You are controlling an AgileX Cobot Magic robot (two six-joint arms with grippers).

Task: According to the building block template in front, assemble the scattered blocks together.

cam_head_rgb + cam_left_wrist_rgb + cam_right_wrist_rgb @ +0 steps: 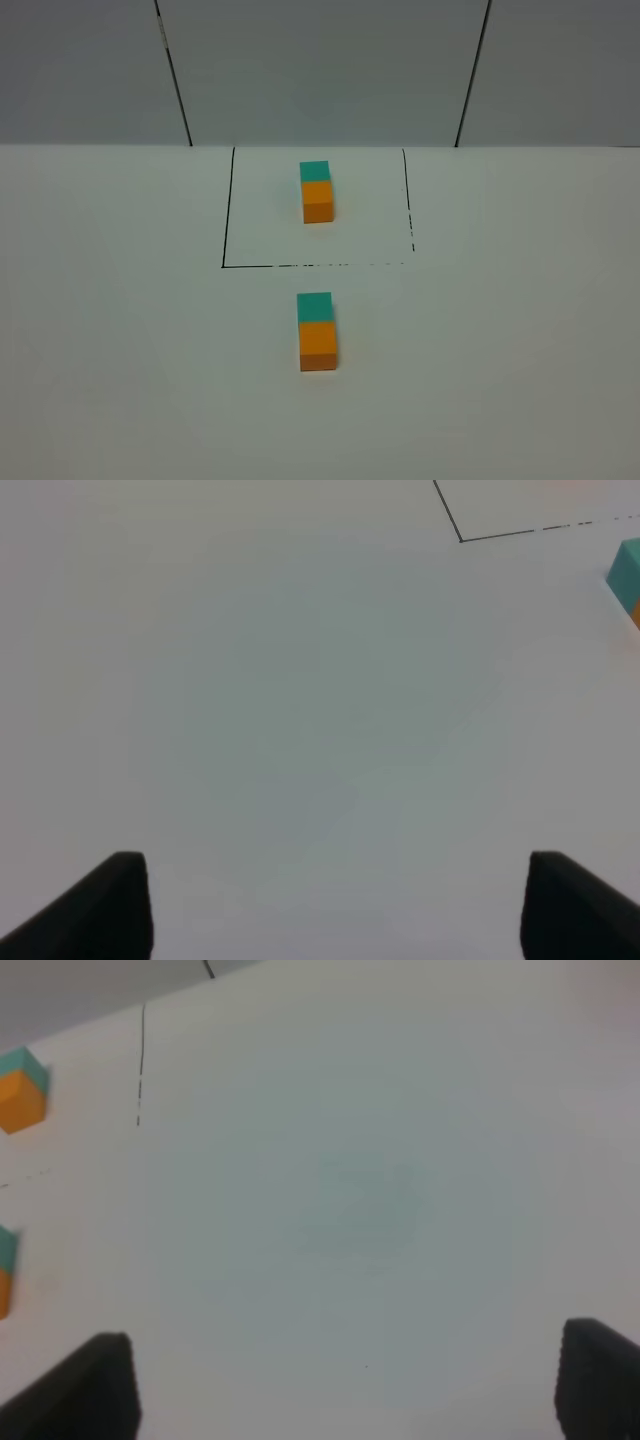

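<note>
The template pair (317, 190), teal behind orange, stands inside the thin black-line rectangle (225, 215) at the back of the table. The loose teal cube (314, 307) and loose orange cube (318, 345) sit touching in a line in front of the rectangle, teal at the back. Neither gripper shows in the exterior view. My left gripper (338, 920) is open and empty over bare table, with the teal cube (627, 572) at the frame's edge. My right gripper (345, 1395) is open and empty; the template (20, 1095) and the loose pair (4, 1270) show at its frame's edge.
The white table (120, 350) runs to a grey panelled wall (320, 70) behind. A corner of the black rectangle shows in the left wrist view (460, 538) and one side in the right wrist view (140, 1060).
</note>
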